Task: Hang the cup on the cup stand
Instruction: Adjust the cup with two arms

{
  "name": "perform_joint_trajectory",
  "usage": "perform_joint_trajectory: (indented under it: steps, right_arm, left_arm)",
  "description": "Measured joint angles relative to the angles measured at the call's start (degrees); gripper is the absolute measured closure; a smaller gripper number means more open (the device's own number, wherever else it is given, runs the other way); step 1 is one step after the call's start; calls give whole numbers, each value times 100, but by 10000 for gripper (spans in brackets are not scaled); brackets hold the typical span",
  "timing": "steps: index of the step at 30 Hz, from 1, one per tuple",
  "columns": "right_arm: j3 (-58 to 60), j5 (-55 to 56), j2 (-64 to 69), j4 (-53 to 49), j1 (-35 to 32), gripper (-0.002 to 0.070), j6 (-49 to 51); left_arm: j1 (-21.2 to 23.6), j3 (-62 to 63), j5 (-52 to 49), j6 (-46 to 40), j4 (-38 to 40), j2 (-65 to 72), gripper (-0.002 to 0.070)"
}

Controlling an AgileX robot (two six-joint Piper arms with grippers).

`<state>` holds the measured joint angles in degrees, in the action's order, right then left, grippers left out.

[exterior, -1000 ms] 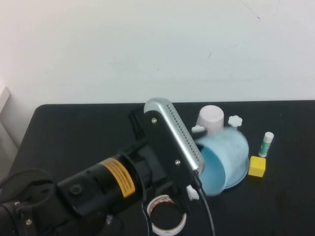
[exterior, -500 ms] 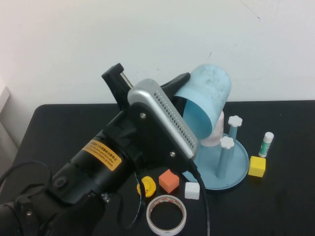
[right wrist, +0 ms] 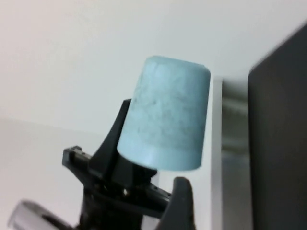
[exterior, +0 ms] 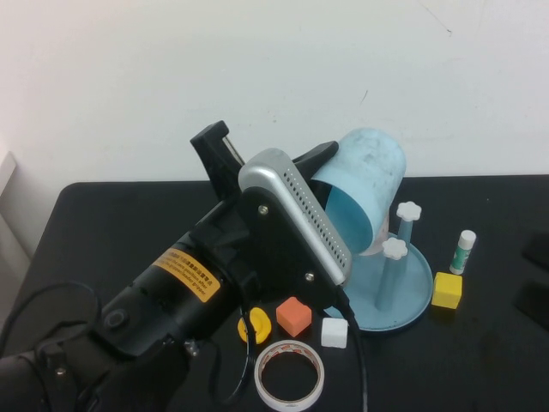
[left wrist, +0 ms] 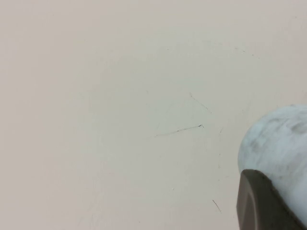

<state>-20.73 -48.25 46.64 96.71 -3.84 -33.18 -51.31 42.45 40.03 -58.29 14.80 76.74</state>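
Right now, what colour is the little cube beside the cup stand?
Yellow: the cube sits on the black table just outside the cup stand, clearest in the high view.

cup (exterior: 364, 184) in left tool (exterior: 296, 172) above cup stand (exterior: 412, 292), tape roll (exterior: 290, 376) in front

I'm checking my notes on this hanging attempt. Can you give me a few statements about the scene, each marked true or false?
1. The left gripper holds the cup upside down in the air. True.
2. The cup already sits on a post of the cup stand. False: it is still above it.
3. A yellow block lies beside the stand. True.
4. The tape roll lies inside the stand. False: it lies on the table.
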Motion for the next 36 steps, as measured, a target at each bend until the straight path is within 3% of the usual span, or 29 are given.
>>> perform_joint_trajectory:
  steps: [10,19,36]
  right_arm:
    - [-1738,-710,2215,0,339,79,-27]
    - [-2804,-189,3114,0,1330,79,-27]
    - [-3506,155,3947,47,1964,79,47]
  left_arm:
    - [-4,0,0,-11,0,0,668]
    - [-4,0,0,-11,0,0,668]
    - [-4,-8,5,-36,85,0,668]
